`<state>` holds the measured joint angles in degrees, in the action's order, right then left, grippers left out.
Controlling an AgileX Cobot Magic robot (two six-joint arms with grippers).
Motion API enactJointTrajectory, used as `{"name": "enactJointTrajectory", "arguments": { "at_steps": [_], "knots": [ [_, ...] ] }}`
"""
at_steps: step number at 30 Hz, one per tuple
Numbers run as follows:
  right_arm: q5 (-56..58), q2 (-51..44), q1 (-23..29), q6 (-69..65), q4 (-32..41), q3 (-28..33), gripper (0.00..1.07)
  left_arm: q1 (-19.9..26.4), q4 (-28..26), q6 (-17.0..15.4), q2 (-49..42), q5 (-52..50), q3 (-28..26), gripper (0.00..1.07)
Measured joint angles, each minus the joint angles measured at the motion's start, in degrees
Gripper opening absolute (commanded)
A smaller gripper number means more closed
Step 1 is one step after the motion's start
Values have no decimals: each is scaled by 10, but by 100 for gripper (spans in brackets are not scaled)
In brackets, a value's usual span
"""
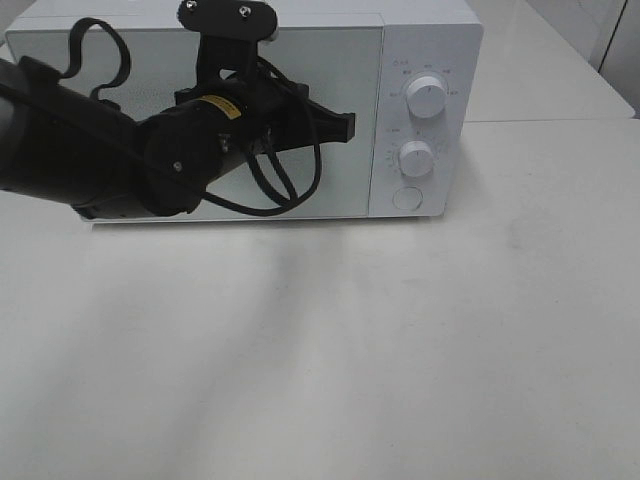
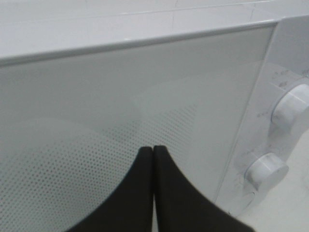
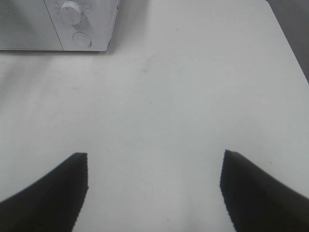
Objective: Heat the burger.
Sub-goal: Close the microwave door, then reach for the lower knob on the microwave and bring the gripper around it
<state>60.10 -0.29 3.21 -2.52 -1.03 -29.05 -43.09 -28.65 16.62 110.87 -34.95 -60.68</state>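
As left jaws meet, microwave door (image 1: 340, 70) closed

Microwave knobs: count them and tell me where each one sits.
2. The upper knob sits on the control panel, right of the door; the lower knob is directly under it. The round button beneath them is not a knob.

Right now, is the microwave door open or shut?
Shut. The door lies flat and flush with the control panel, no gap showing.

Print around microwave dials (image 1: 427, 98) — too small to read, yellow sticker (image 1: 228, 110) on left arm (image 1: 60, 140) — illegible
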Motion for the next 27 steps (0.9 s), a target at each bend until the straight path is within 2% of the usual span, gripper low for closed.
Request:
{"name": "enactJointTrajectory", "arguments": {
  "at_steps": [5,6,7,8,9,10,11,12,13,19,22,23,24,26,27],
  "knots": [
    [0,0,0,0,0,0,76,-3,-2,0,-22,28,24,4],
    [0,0,0,0,0,0,76,-5,-3,1,-40,64,40,13],
    [0,0,0,0,0,0,76,-5,-5,1,-57,104,50,29],
    [0,0,0,0,0,0,76,-5,-5,1,-57,104,50,29],
    [0,0,0,0,0,0,76,-5,-6,1,-65,127,54,41],
    [0,0,0,0,0,0,76,-5,-6,1,-78,175,62,70],
    [0,0,0,0,0,0,76,-5,-6,1,-78,175,62,70],
    [0,0,0,0,0,0,76,-5,-6,1,-89,217,66,92],
    [0,0,0,0,0,0,76,-5,-6,1,-95,240,67,100],
    [0,0,0,0,1,0,76,-5,1,1,-113,324,69,101],
    [0,0,0,0,1,0,76,-2,28,1,-122,383,69,101],
    [0,0,0,0,1,0,76,2,52,1,-132,435,70,101],
    [0,0,0,0,1,0,76,2,52,1,-132,435,70,101],
    [0,0,0,0,1,0,76,14,72,1,-152,525,70,101],
    [0,0,0,0,1,0,76,14,72,1,-152,525,70,101]
  ]
}}
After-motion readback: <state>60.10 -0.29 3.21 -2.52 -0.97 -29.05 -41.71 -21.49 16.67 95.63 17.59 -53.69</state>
